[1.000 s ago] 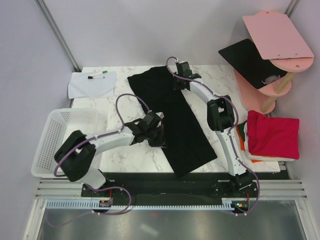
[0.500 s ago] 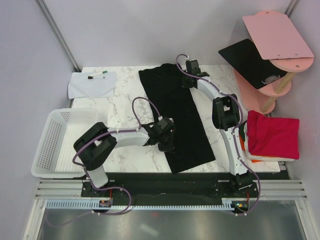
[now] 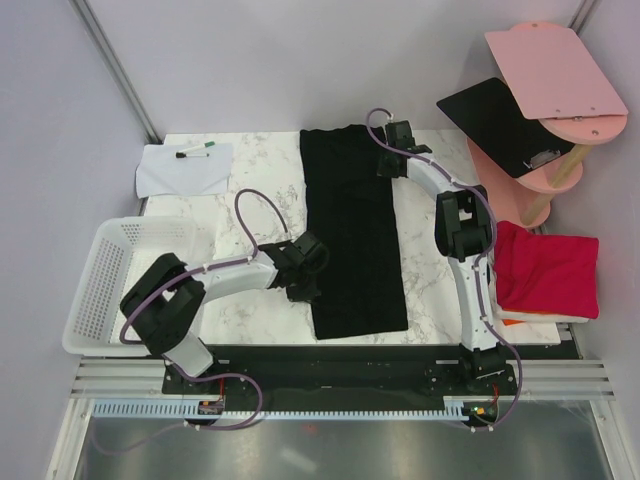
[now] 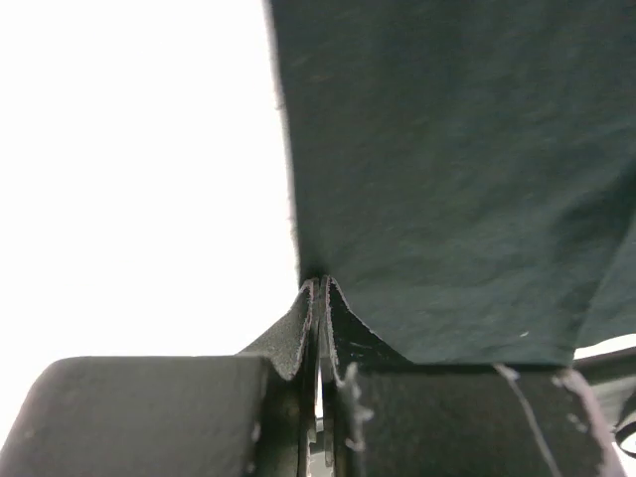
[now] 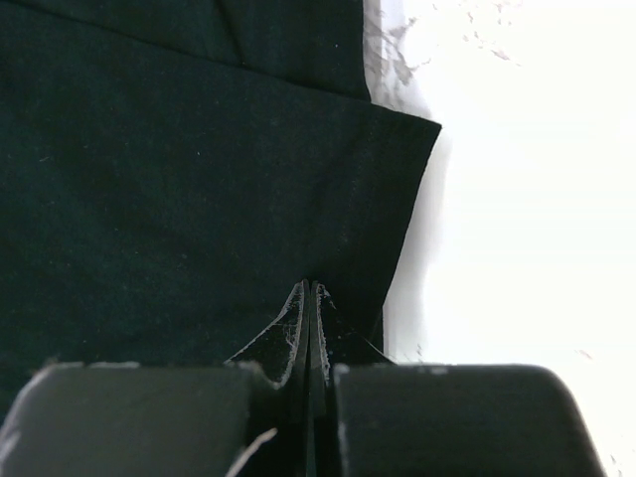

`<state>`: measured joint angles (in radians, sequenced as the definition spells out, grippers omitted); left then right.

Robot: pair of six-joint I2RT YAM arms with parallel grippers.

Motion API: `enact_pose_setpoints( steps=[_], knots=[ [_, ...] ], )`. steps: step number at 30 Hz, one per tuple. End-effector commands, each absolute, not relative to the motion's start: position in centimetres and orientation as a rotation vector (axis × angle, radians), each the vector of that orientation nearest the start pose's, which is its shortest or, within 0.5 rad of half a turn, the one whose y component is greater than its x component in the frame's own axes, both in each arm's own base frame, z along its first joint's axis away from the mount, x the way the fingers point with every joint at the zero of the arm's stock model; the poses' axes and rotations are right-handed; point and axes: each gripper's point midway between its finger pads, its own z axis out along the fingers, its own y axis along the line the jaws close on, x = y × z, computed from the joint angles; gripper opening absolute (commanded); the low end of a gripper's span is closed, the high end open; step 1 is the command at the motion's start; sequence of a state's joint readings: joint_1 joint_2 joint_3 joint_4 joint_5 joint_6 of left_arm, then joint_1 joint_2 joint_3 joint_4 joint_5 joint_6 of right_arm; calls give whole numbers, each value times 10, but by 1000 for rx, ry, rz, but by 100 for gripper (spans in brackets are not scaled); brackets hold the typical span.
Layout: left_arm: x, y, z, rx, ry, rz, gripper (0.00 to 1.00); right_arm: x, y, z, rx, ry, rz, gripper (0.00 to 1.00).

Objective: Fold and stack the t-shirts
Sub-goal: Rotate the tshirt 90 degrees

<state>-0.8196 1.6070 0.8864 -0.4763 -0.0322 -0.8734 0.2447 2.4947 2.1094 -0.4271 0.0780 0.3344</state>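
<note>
The black t-shirt point(image 3: 352, 230), folded into a long strip, lies flat down the middle of the marble table point(image 3: 240, 205). My left gripper point(image 3: 308, 282) is shut on its left edge near the front; in the left wrist view the closed jaws point(image 4: 320, 286) pinch the cloth point(image 4: 457, 179). My right gripper point(image 3: 386, 165) is shut on its right edge at the far end; the right wrist view shows the jaws point(image 5: 310, 290) closed on the cloth point(image 5: 179, 189). A folded crimson red t-shirt point(image 3: 545, 270) tops a stack at the right; the shirts below it are mostly hidden.
A white basket point(image 3: 100, 280) stands at the left front. A white paper sheet point(image 3: 185, 172) with a marker point(image 3: 195, 152) lies at the back left. A pink shelf stand point(image 3: 520, 165) at the back right carries a black board point(image 3: 490, 120) and a pink board point(image 3: 555, 70).
Both grippers have dragged the black t-shirt. Its far end swung right, so it turned from a diagonal lie to straight down the table. The left gripper went right, then back left.
</note>
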Motion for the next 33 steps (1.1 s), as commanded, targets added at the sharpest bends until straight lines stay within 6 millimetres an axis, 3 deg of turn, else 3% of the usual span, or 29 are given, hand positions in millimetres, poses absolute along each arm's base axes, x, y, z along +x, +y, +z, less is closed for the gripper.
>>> enact_pose_setpoints(
  steps=[1,3,4,5,6,7,8,9,10,11,12,13,14,15,16,17,18,19,20,21,23,24,26,29,33],
  knots=[
    [200,-245,35,38,2791,-392,2,580,130,12,159,2478,96,0],
    [204,-260,51,92,2728,-498,2,582,140,27,130,2447,181,0],
    [206,-264,60,126,2692,-529,2,583,145,53,117,2385,225,3],
    [211,-267,81,122,2625,-582,8,581,149,69,100,2350,267,7],
    [214,-267,91,122,2589,-592,13,567,147,67,97,2357,266,20],
    [216,-267,102,131,2551,-606,21,569,147,121,94,2237,295,31],
    [218,-265,119,116,2501,-631,48,560,151,136,71,2215,341,39],
    [220,-262,124,101,2478,-625,58,544,148,135,73,2230,339,59],
    [221,-259,127,91,2467,-621,63,532,146,173,81,2167,360,68],
    [220,-256,126,81,2470,-611,75,521,143,181,85,2162,366,76],
    [218,-252,121,70,2486,-588,78,501,139,167,100,2207,367,87],
    [216,-251,118,49,2501,-584,78,485,139,190,101,2170,398,91],
    [212,-248,108,39,2531,-566,79,472,138,189,104,2182,412,95],
    [208,-247,100,30,2558,-563,79,450,133,166,120,2245,402,96],
    [205,-246,94,-5,2580,-566,79,433,130,178,130,2229,419,96],
    [199,-242,83,-21,2612,-551,79,419,130,173,146,2245,439,96],
    [196,-240,77,-34,2629,-546,79,394,126,145,167,2313,433,96],
    [195,-240,74,-56,2632,-553,78,378,125,155,177,2295,463,95],
    [188,-234,62,-67,2658,-532,78,365,124,148,195,2310,481,94],
    [185,-231,58,-79,2665,-528,77,343,121,126,219,2363,482,94],
    [178,-228,49,-96,2681,-543,77,316,121,128,239,2362,530,90],
    [173,-229,47,-113,2692,-569,77,297,120,110,276,2405,546,90],
    [167,-229,41,-130,2687,-625,75,274,119,110,307,2416,582,87],
    [151,-234,36,-153,2704,-745,74,238,116,94,345,2478,605,84],
    [143,-230,28,-176,2717,-765,73,194,114,71,396,2567,642,81]
  ],
)
